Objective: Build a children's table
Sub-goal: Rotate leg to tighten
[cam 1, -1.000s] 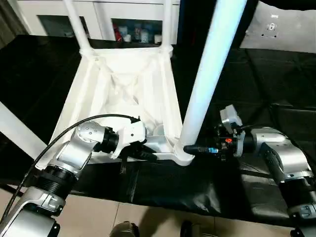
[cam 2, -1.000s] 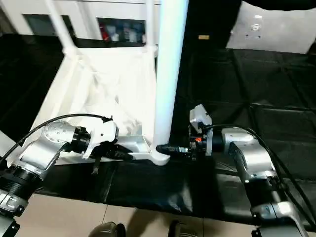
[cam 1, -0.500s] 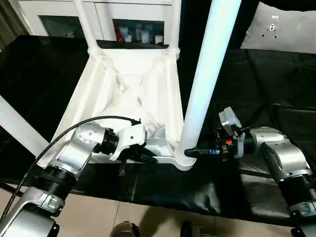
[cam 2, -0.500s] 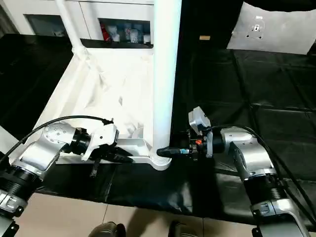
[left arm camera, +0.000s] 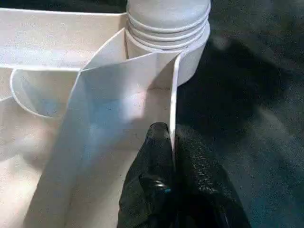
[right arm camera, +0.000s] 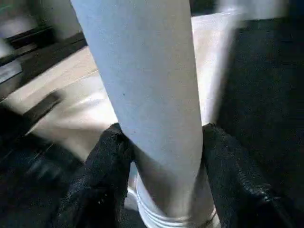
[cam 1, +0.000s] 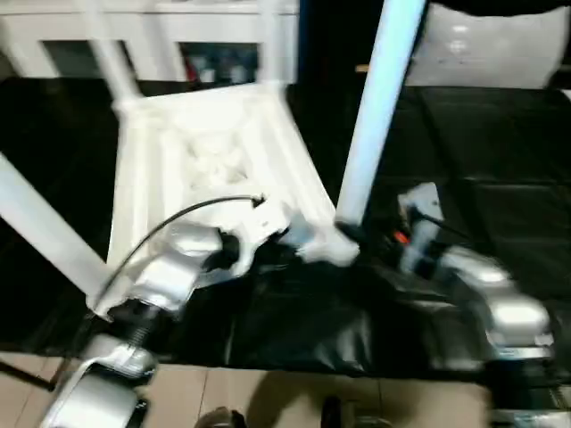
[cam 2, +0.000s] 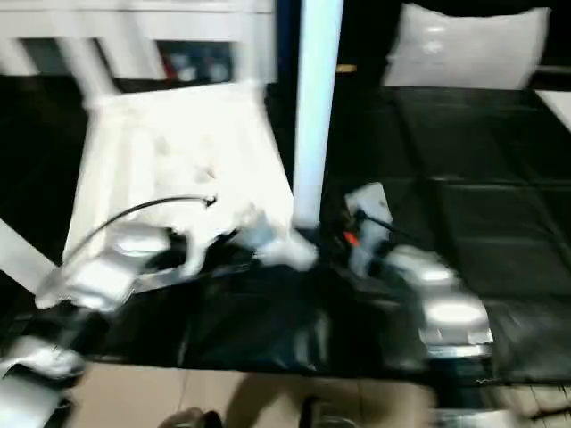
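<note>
The children's table (cam 1: pixel 205 152) lies upside down on the black mat, with its ribbed underside facing up. Its near right leg (cam 1: pixel 375 116) stands upright in the corner socket (cam 1: pixel 337 247). My right gripper (right arm camera: pixel 161 137) is closed around this leg just above the socket, and both fingers (right arm camera: pixel 102 156) press against its sides. My left gripper (left arm camera: pixel 173 147) is shut on the thin upright side wall (left arm camera: pixel 175 95) of the table, close to that same socket (left arm camera: pixel 166 33). Other legs rise at the far left (cam 1: pixel 107 53), the far right (cam 1: pixel 272 45) and the near left (cam 1: pixel 40 227).
A black mat (cam 1: pixel 500 169) covers the work surface to the right and in front of the table. A white cabinet (cam 1: pixel 205 36) stands behind, and a pale sheet (cam 1: pixel 482 58) lies at the back right. Tiled floor and a person's shoes (cam 1: pixel 219 417) show at the front edge.
The head camera has swung, so the whole picture has shifted and blurred. My right gripper's fingers are still at the leg's base. The left gripper keeps its hold on the wall.
</note>
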### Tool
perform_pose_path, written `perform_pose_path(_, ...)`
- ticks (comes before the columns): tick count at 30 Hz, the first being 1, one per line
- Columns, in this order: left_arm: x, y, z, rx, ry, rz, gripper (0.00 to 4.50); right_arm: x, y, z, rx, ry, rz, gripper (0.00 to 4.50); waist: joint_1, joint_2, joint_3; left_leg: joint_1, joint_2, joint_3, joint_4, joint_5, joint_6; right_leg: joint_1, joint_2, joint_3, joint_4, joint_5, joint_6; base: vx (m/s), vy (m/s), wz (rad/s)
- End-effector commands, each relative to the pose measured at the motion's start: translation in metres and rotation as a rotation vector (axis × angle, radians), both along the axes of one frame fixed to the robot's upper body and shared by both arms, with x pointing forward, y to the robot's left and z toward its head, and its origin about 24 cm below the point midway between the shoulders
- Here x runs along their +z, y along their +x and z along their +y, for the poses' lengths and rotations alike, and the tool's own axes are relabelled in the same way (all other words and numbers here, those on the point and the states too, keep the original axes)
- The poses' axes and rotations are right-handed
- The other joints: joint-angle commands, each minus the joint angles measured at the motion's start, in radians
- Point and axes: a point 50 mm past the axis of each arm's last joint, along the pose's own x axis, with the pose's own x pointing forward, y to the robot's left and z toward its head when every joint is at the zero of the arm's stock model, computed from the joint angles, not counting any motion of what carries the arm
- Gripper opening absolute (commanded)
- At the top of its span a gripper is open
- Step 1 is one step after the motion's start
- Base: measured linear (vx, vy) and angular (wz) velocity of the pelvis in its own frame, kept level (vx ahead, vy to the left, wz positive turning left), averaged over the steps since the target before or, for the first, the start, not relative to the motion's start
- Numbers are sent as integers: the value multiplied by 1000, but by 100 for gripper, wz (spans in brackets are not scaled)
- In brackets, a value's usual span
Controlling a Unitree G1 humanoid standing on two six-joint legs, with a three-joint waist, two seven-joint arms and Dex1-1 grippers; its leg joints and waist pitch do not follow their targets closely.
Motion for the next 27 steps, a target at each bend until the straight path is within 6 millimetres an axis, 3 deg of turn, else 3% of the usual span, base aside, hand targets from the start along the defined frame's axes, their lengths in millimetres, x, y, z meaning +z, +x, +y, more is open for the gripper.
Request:
perform_pose_path(1, 26, 8, -38, 36, -94, -113, 0, -12, -3, 54, 61, 67, 110, 195, -8, -10, -63, 12, 26, -16, -63, -287, 42, 42, -71, 23, -120, -674, -14, 0, 0, 0)
perform_pose_path(3, 28, 11, -42, 86, -98, -128, 0, -12, 2, 61, -16, 85, 128, 195, -22, -6, -66, 4, 29, -24, -66, -311, 43, 52, -71, 17, -118, -640, -16, 0, 0, 0)
perform_pose_path(4, 30, 12, -46, 106, -103, -143, 0, -10, 6, 64, -48, 92, 123, 195, -25, 1, -72, 5, 35, -26, -69, -314, 50, 55, -74, 20, -114, -598, -27, 0, 0, 0)
perform_pose_path(6, 32, 12, -55, 117, -124, -172, 0, -7, 10, 67, -98, 78, 73, 195, -34, -1, -73, 2, 40, -26, -73, -313, 63, 53, -74, 28, -105, -508, -65, 0, 0, 0)
perform_pose_path(7, 32, 11, -58, 118, -127, -172, 0, -6, 10, 68, -112, 83, 67, 251, -33, -2, -76, 4, 39, -24, -72, -304, 66, 54, -76, 31, -104, -492, -74, 0, 0, 0)
perform_pose_path(10, 30, 10, -58, 110, -115, -172, 0, -6, 8, 64, -132, 94, 62, 271, -27, -3, -82, -5, 41, -19, -73, -221, 100, 60, -78, 45, -83, -377, -130, 0, 0, 0)
perform_pose_path(12, 27, 8, -52, 98, -99, -163, 0, -6, 5, 49, -137, 98, 31, 302, -21, -3, -85, -5, 42, -15, -70, -180, 121, 61, -79, 52, -74, -321, -159, 0, 0, 0)
perform_pose_path(13, 26, 8, -51, 97, -98, -161, 0, -6, 5, 47, -135, 98, 27, 302, -20, 0, -85, -7, 41, -16, -70, -173, 125, 64, -80, 52, -72, -314, -164, 0, 0, 0)
perform_pose_path(14, 24, 6, -45, 67, -93, -161, 0, -7, 3, 33, -135, 66, 0, 314, -17, 2, -89, -7, 42, -15, -68, -164, 133, 66, -79, 53, -70, -295, -171, 0, 0, 0)
perform_pose_path(16, 23, 5, -38, 39, -90, -148, 0, -6, 2, 19, -109, 49, -30, 333, -10, 0, -90, -9, 42, -13, -67, -153, 145, 70, -80, 55, -65, -271, -180, 0, 0, 0)
perform_pose_path(21, 21, 3, -26, -2, -86, -130, 0, -1, -2, 2, 11, -7, -83, 378, 4, -10, -88, -12, 38, -9, -63, -144, 151, 71, -80, 55, -66, -324, -175, 0, 0, 0)
perform_pose_path(25, 19, -2, -15, -81, -82, -127, 0, 6, -5, -15, 149, -69, -135, 378, 5, -10, -84, -9, 40, -8, -63, -164, 146, 66, -77, 54, -73, -386, -152, 0, 0, 0)
perform_pose_path(26, 17, -9, -9, -174, -78, -124, 0, 8, -7, -23, 225, -95, -141, 378, 4, -19, -84, -10, 40, -9, -64, -175, 145, 66, -77, 53, -77, -410, -143, 0, 0, 0)
perform_pose_path(27, 17, -11, -7, -202, -79, -117, 0, 8, -7, -25, 250, -104, -142, 378, 5, -17, -84, -10, 40, -8, -64, -179, 145, 67, -78, 54, -74, -417, -141, 0, 0, 0)
